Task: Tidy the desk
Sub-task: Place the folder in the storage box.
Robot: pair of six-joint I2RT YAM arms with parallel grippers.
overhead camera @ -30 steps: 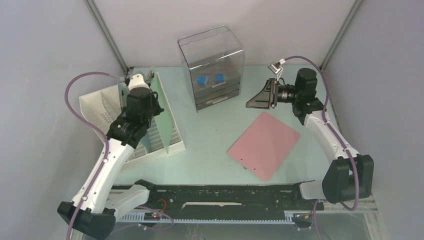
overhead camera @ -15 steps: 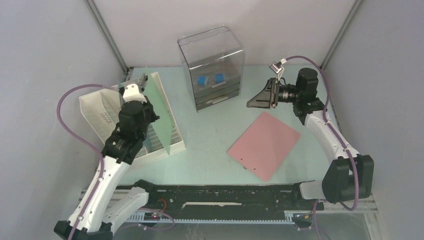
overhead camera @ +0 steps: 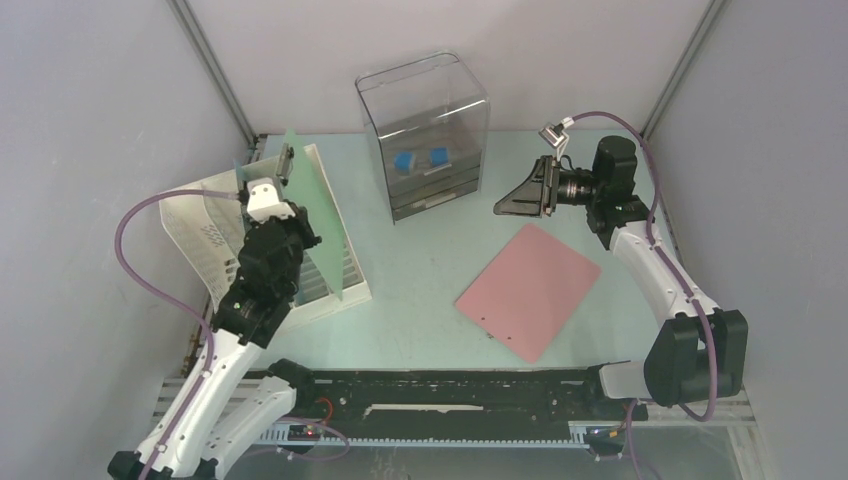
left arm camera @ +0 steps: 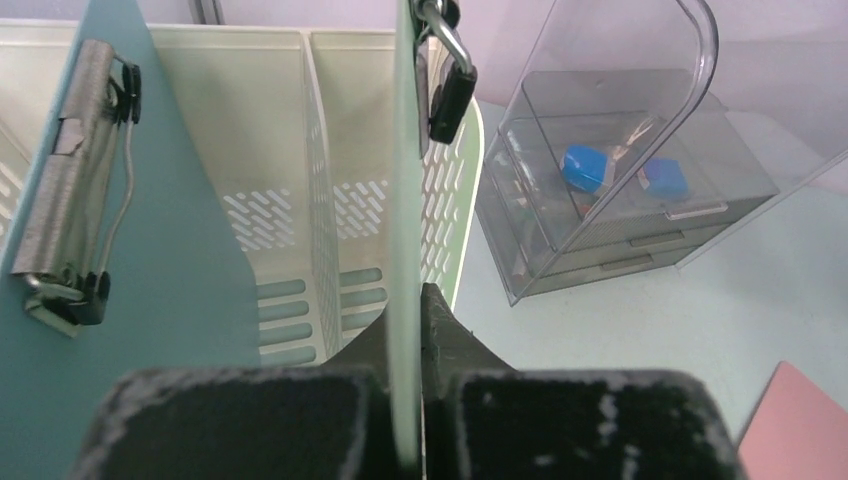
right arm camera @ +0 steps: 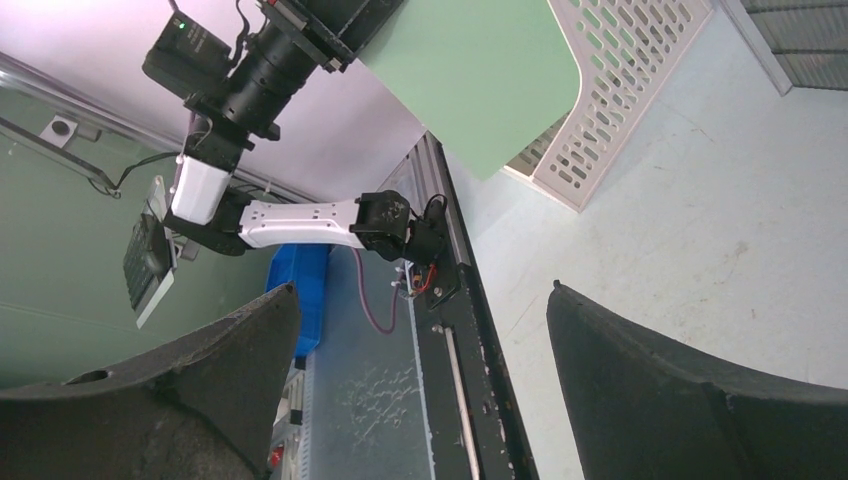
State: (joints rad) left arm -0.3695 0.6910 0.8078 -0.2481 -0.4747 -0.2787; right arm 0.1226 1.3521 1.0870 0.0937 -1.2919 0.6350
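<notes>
Desk (overhead camera: 420, 290) pale mint, grey-walled, left gripper (left arm camera: 418, 322) pinching green clipboard (left arm camera: 405, 200) at white rack (left arm camera: 250, 150), right gripper (right arm camera: 422, 300) spread wide

A robotics lab test cell: plain grey walls (overhead camera: 80, 150) on metal posts (overhead camera: 212, 70) box in a mint surface (overhead camera: 420, 290), and two cabled white arms (overhead camera: 655, 272) are bolted to a black rail (overhead camera: 450, 383) along the bottom.
</notes>
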